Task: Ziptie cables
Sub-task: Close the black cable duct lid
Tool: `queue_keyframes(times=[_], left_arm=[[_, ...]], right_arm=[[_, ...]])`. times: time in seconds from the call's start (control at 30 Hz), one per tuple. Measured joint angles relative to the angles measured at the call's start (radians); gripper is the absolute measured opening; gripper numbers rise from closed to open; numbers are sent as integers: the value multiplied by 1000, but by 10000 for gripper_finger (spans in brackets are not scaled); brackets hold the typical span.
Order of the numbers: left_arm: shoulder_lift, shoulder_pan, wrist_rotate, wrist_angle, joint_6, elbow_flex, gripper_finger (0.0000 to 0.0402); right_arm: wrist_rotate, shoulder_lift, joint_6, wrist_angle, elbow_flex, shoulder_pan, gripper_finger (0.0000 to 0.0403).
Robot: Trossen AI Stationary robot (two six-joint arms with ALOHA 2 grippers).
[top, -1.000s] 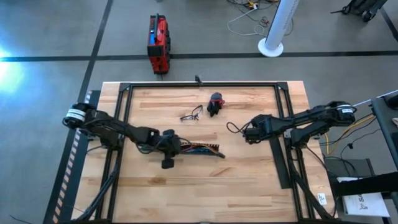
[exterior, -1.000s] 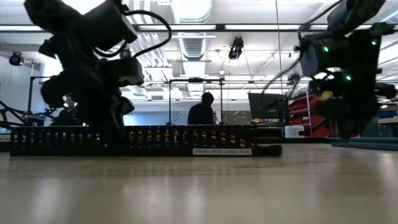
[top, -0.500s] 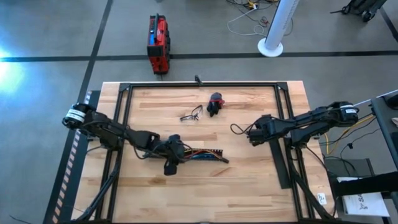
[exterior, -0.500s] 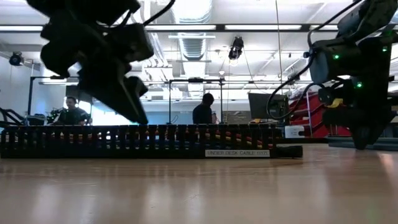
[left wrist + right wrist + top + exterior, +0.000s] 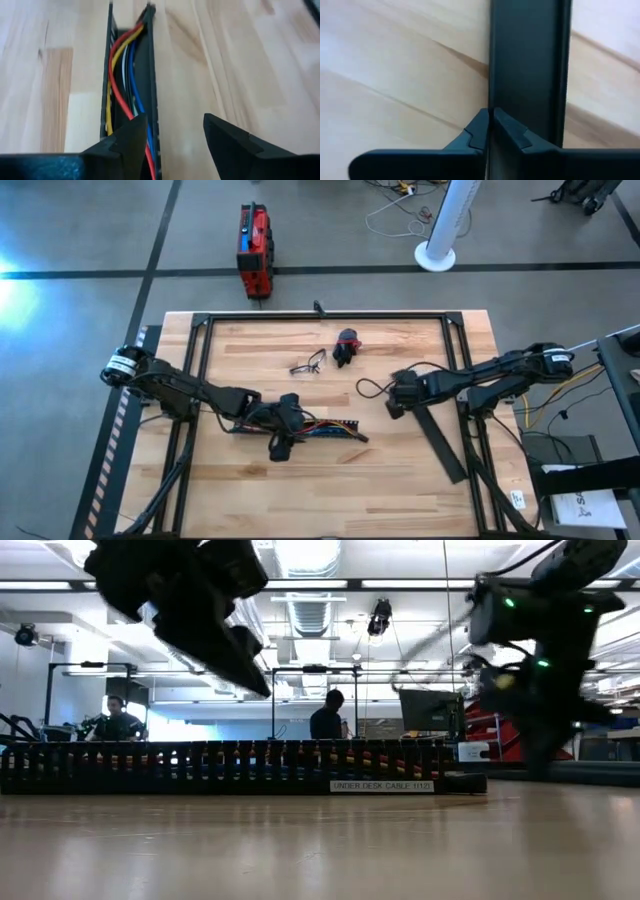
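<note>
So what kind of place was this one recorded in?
Probably a robotics lab or workshop: a wooden workbench in a black frame on a concrete floor, fluorescent ceiling lights, and people seated at monitors behind the table.

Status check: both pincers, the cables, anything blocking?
Left pincer open above the cables, which lie inside the slotted duct. Right pincer shut on the edge of the flat black cover strip. Ziptie not seen.

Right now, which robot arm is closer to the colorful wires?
Left. The left gripper hangs open right over the cables in the black duct. The right gripper is shut on the duct cover strip.
</note>
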Motion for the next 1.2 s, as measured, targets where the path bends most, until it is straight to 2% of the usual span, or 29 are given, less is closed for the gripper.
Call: queue_keyframes(times=[0.2,0.3,0.57,0.77,0.97,1.2], left_arm=[[6,-1,-1,139,44,-9,166],[17,-1,-1,154,57,-11,159],[73,-1,-33,220,74,-12,143],[124,-1,-235,337,150,-6,144],[130,8,-403,420,332,12,169],[174,87,-326,525,439,16,189]], right_arm=[[2,30,-182,413,1,-2,3],[-19,33,-264,509,16,-2,1],[-54,32,-433,514,96,0,0],[-94,31,-465,512,131,3,0],[-134,31,-467,512,132,7,0],[-143,31,-465,517,132,8,0]])
